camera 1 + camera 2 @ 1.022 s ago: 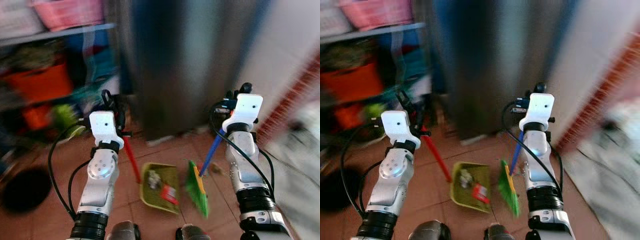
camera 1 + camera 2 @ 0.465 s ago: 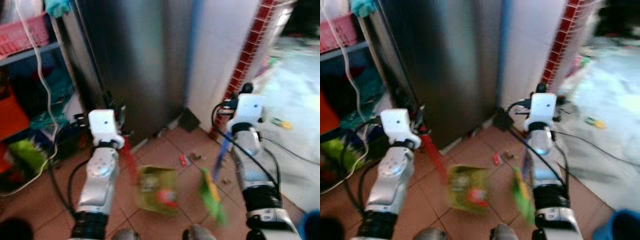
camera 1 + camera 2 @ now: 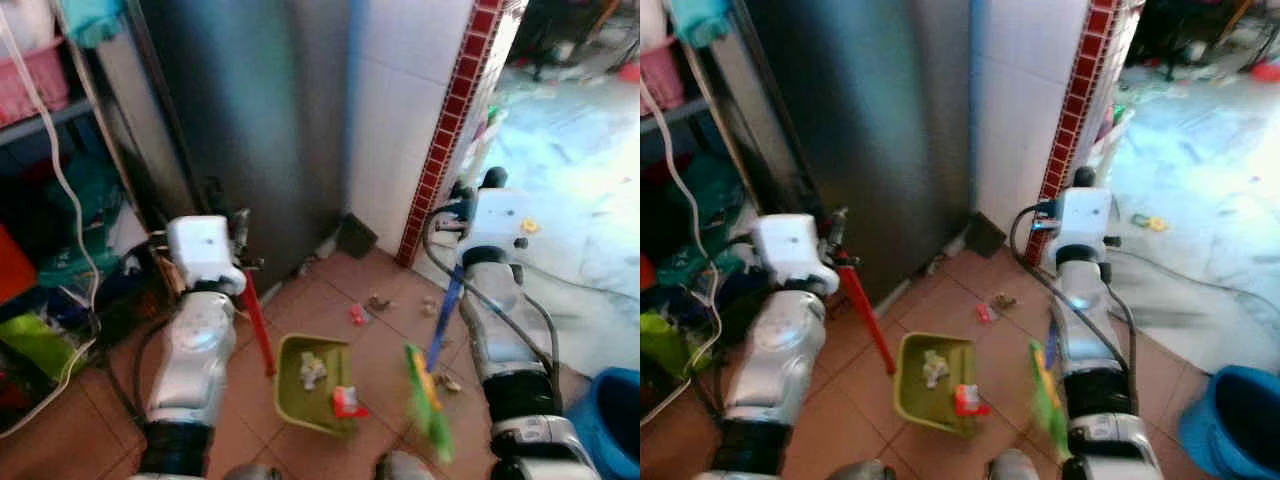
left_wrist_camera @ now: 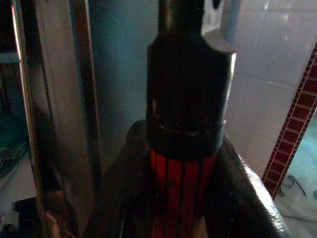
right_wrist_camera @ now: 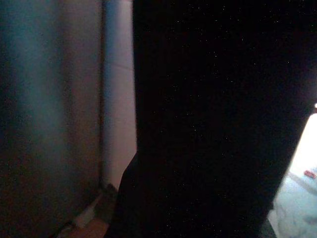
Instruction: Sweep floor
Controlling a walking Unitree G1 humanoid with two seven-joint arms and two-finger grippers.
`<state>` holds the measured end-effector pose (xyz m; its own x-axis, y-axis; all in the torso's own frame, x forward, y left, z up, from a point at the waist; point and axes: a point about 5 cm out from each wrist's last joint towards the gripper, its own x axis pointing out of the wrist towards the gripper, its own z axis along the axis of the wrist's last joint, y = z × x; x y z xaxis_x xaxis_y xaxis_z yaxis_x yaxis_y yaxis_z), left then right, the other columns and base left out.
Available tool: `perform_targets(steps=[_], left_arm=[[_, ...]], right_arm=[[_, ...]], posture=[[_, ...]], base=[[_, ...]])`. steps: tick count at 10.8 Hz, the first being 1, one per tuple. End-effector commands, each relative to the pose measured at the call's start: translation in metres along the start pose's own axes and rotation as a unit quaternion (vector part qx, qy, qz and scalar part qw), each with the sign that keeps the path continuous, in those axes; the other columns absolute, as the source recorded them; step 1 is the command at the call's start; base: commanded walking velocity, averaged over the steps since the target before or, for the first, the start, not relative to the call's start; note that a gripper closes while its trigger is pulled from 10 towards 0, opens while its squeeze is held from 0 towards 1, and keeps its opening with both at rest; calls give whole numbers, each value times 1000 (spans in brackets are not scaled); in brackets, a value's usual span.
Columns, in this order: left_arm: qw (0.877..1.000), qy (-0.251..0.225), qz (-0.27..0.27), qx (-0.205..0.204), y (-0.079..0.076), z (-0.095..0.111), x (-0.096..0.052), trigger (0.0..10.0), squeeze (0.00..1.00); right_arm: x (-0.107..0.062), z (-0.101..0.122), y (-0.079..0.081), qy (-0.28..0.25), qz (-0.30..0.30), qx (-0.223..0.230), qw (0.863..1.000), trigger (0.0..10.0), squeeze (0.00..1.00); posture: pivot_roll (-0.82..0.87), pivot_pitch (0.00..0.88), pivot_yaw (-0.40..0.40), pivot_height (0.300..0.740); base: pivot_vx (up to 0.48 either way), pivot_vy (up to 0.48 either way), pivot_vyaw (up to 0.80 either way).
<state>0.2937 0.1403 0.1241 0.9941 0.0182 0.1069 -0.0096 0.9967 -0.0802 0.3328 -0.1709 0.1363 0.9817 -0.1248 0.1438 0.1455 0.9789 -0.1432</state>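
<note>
Left gripper [image 4: 181,198] is pinched tight around the ribbed red handle [image 4: 182,186], which ends in a chunky black cap. That handle runs down to the green plastic dustpan [image 3: 316,382], a squarish tray on the terracotta tile floor [image 3: 330,300] holding crumpled scraps and a red bit. Right gripper [image 3: 462,200]: can't tell its fingers, though the blue broom stick [image 3: 443,318] hangs below it, green bristles [image 3: 428,403] just right of the dustpan. Behind the dustpan stands a brushed-steel fridge [image 3: 250,120]. No readable labels.

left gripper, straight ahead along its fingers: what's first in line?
Probably the dark metal fridge. The left gripper, shut on the red dustpan handle, points at its front near the white tiled wall. Depth is unclear, so which comes first is a guess.
</note>
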Motion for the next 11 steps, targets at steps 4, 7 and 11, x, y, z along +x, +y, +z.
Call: perform_targets(steps=[4,7,11], left_arm=[[999,-34,12,-16,-6,17,3,10000,0],[999,-22,25,-9,-4,7,4,10000,0],[1000,5,22,19,-7,-16,0,10000,0]], right_arm=[[0,0,-6,11,-11,-1,1000,10000,0],[6,-7,-2,63,-27,93,993,10000,0],[8,-9,-7,81,-42,108,990,10000,0]], posture=[[-92,0,17,740],[-95,0,14,740],[-112,0,24,740]], base=[[0,0,-800],[0,0,-267],[0,0,0]])
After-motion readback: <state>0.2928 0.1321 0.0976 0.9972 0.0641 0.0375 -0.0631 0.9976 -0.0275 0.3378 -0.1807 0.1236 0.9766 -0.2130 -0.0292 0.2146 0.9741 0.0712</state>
